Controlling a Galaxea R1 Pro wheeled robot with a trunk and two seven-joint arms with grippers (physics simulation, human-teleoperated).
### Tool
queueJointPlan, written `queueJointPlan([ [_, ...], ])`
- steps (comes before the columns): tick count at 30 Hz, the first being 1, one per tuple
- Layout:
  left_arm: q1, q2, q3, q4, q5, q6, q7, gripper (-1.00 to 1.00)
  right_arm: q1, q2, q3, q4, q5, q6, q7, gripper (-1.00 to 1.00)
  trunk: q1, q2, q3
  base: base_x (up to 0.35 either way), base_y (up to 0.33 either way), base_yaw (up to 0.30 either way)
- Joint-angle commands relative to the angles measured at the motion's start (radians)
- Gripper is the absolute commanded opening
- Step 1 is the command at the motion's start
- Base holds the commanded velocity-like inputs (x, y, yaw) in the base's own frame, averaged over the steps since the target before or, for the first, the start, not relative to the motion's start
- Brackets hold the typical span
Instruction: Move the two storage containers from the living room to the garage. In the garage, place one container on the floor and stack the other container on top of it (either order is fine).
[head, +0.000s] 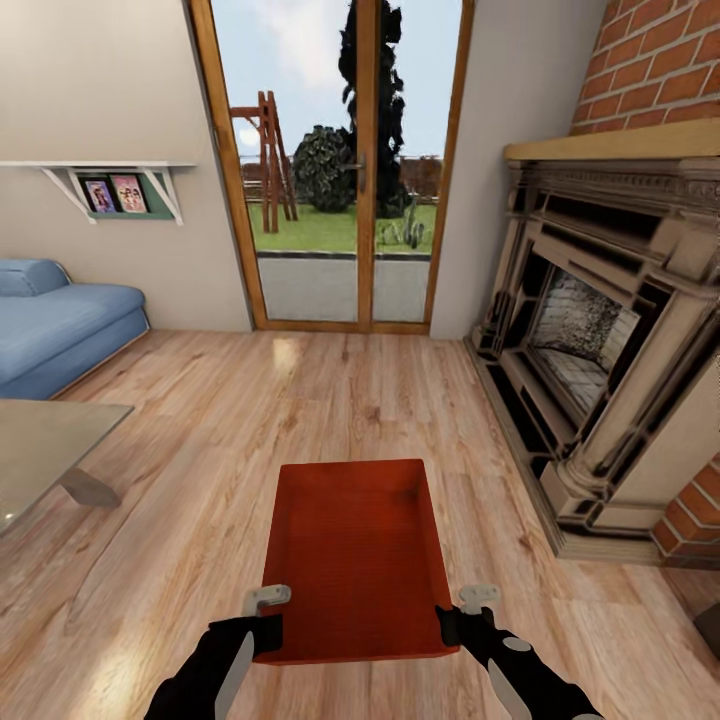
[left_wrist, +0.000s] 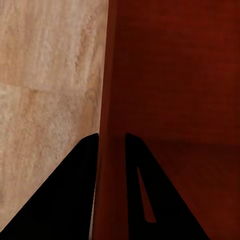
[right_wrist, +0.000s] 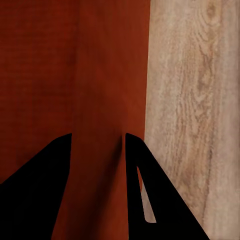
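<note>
Storage container (head: 355, 555) sitting centrally; sofa (head: 55, 325) and coffee table (head: 45, 450) lying to its left, fireplace (head: 610, 350) to its right, glass doors (head: 335, 165) standing beyond it.

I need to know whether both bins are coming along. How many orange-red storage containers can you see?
1. The storage container is held over the wood floor between the left gripper and right gripper. A second may be out of view.

No readable text, labels, brands or numbers. Two small framed pictures (head: 114, 194) on a wall shelf (head: 110, 172) are too blurred to read.
</note>
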Motion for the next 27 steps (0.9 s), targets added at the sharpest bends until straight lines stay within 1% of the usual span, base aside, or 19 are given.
queueJointPlan([
  [1, 0.000, -0.002, 0.007, -0.004, -0.040, -0.008, 0.015, -1.00, 0.000, 0.005, -0.002, 0.002, -0.010, -0.002, 0.005, -1.00, -0.004, 0.007, 0.004, 0.000, 0.000, 0.044],
  [8, 0.000, -0.002, 0.007, -0.004, -0.040, -0.008, 0.015, -1.00, 0.000, 0.005, -0.002, 0.002, -0.010, -0.002, 0.004, -1.00, -0.031, 0.056, 0.037, 0.000, 0.000, 0.046],
  [27, 0.000, -0.002, 0.007, -0.004, -0.040, -0.008, 0.015, -1.00, 0.000, 0.005, -0.002, 0.002, -0.010, -0.001, 0.005, -1.00, -0.104, 0.189, 0.128, 0.000, 0.000, 0.002],
])
